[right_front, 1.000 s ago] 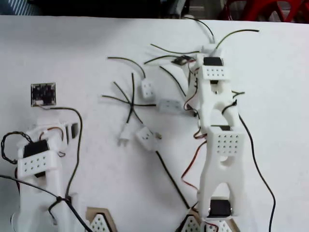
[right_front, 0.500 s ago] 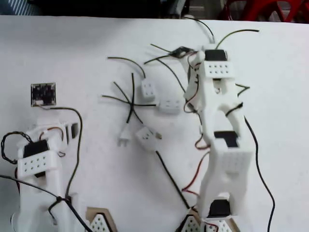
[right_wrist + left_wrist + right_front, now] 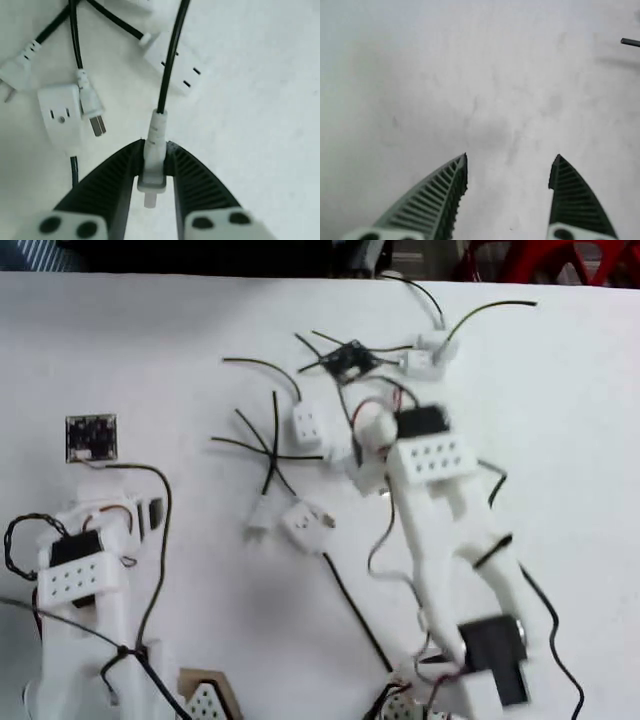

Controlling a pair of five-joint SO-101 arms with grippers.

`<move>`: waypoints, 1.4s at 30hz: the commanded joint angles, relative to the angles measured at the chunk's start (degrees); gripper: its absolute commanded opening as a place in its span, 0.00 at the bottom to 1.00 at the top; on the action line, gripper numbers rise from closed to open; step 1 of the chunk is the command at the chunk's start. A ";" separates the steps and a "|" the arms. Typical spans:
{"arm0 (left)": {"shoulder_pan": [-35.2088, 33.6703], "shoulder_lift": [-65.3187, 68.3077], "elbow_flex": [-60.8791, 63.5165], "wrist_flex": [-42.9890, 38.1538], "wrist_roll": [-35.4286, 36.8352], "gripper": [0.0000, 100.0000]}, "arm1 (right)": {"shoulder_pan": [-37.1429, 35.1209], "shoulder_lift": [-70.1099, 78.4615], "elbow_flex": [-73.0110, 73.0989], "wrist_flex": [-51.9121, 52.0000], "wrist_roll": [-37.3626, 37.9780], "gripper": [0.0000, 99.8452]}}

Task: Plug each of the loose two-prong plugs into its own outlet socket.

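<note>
Right gripper [image 3: 153, 146] squeezes the white black-corded plug [image 3: 155, 131]; aim it straight at the white socket block [image 3: 176, 66]. Left gripper [image 3: 510, 158] has fingers apart.

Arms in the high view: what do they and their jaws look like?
The left arm and right arm are white plastic with perforated panels, black motor blocks, and loose black and red wires. Their jaws are dark, tapered and ribbed.
</note>
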 commanded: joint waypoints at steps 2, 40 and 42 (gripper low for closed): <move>-0.31 0.04 -0.35 -1.05 0.09 0.26 | -4.09 -8.92 9.14 -13.41 -5.36 0.02; 30.73 -5.76 -19.08 12.66 3.87 0.27 | -28.62 -33.80 44.40 -47.87 -20.04 0.02; 33.71 -9.63 -19.08 15.56 3.16 0.27 | -28.53 -33.80 44.40 -47.78 -20.04 0.02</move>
